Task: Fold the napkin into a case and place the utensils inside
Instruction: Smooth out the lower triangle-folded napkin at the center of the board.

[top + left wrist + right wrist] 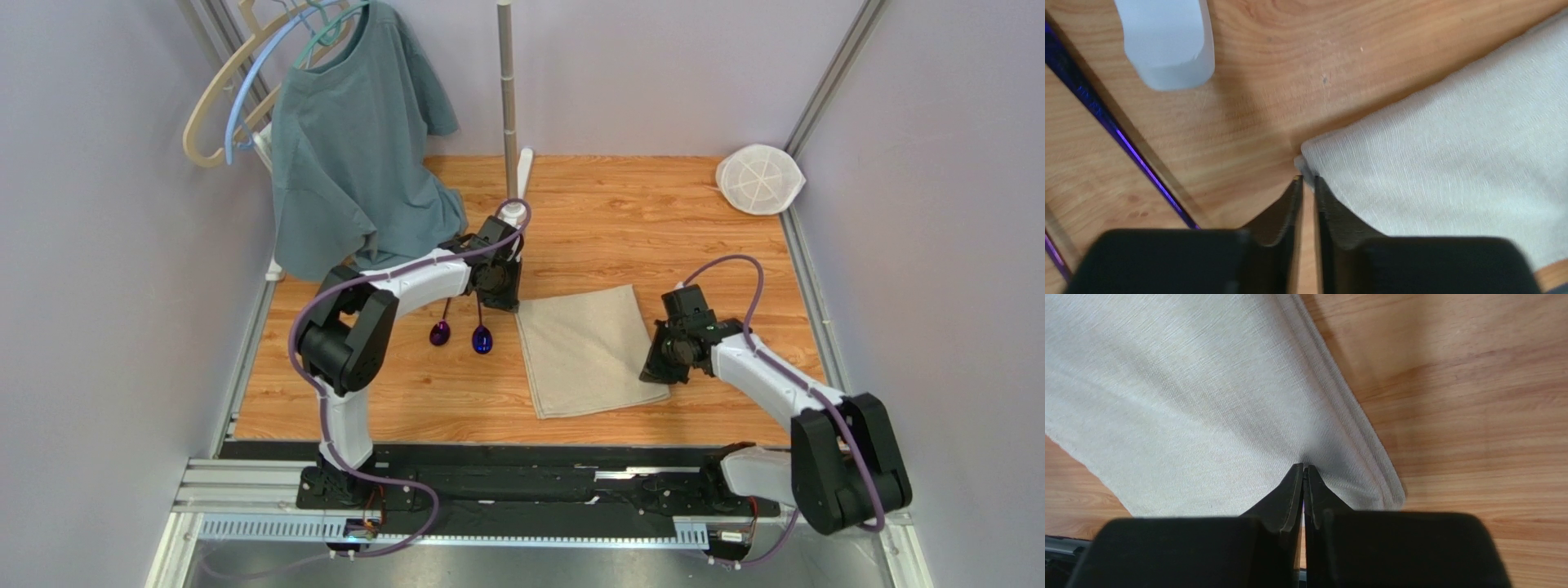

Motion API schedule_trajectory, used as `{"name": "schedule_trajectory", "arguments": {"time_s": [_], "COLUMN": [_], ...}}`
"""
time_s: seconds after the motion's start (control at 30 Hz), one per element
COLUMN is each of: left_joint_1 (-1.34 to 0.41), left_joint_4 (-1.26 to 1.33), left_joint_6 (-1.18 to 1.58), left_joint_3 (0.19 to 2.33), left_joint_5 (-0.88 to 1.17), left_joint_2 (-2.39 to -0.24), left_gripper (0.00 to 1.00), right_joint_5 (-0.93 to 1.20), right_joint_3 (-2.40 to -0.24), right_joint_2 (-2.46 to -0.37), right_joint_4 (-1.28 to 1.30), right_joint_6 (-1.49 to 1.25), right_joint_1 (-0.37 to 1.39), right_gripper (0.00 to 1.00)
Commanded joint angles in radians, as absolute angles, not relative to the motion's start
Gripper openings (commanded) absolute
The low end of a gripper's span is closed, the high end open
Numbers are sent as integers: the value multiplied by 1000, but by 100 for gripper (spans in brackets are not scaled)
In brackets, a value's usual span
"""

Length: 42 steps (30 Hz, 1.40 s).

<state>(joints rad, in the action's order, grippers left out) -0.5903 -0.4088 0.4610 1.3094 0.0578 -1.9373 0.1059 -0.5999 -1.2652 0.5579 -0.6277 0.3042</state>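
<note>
Your left gripper [1304,179] has its jaws narrow at one corner of the napkin [1444,159]. The corner seems nipped between the tips, and the cloth spreads away to their right. The right gripper [1303,467] is pressed together on the cloth just inside its layered edge (this edge runs past the tips on their right). The two spoons [481,339] lie just left of the left jaws, so that arm is nearer to them.

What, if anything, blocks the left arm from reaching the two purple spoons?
Probably nothing, so yes: the spoons lie uncovered beside the left gripper, though its jaws are nearly closed at the napkin corner.
</note>
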Motion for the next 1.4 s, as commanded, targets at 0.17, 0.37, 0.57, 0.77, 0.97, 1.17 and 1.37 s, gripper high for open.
{"name": "schedule_trajectory", "arguments": {"time_s": [0.17, 0.37, 0.57, 0.77, 0.97, 1.17, 1.37], "left_joint_1": [-566, -490, -430, -400, -400, -400, -400], "left_joint_4": [-440, -430, -532, -514, -531, -538, -496], "left_joint_6": [546, 783, 811, 847, 801, 753, 742], "left_joint_3": [1229, 1094, 1111, 1039, 1031, 1048, 1022], "left_joint_5": [94, 28, 21, 143, 149, 178, 201], "left_joint_2": [-1579, -1336, -1304, -1289, -1295, -1338, -1356], "left_gripper": [43, 45, 47, 47, 47, 46, 45], "right_joint_5": [29, -81, -174, -224, -255, -278, -267], "right_joint_3": [-816, -1026, -1204, -1242, -1266, -1246, -1244], "right_joint_2": [-1138, -1412, -1669, -1779, -1831, -1855, -1856], "right_joint_4": [640, 664, 705, 719, 729, 713, 703], "right_joint_6": [-431, -449, -509, -566, -574, -586, -568], "right_joint_1": [668, 946, 1084, 1117, 1118, 1112, 1088], "right_gripper": [65, 73, 71, 61, 49, 45, 44]}}
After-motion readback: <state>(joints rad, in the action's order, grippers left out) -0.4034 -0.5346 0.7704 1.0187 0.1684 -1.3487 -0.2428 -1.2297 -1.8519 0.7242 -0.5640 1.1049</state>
